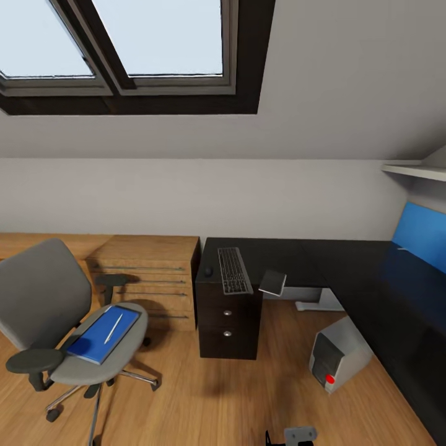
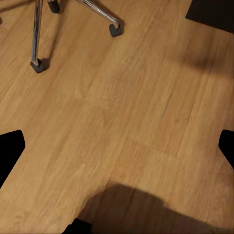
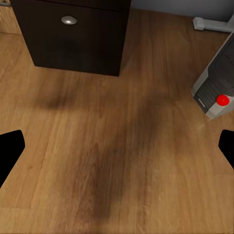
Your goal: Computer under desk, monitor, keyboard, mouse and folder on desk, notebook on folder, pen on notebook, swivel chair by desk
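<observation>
The folder (image 1: pixel 103 335), pen (image 1: pixel 113 327) on top, lies on the chair (image 1: pixel 59 316) seat, forward and left, long axis angled toward the surface (image 1: pixel 322 260); the left arm seems nearer. Both arms' fingers spread wide, holding nothing.

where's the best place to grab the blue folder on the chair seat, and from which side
Probably the folder's near corner, where it reaches the front of the swivel chair's seat. It lies flat, so a straight top-down pinch has little to close on; coming in low from the open floor in front lets the fingers straddle that thin edge. The pen lies loose on top, so lift it off first or keep the folder level.
</observation>
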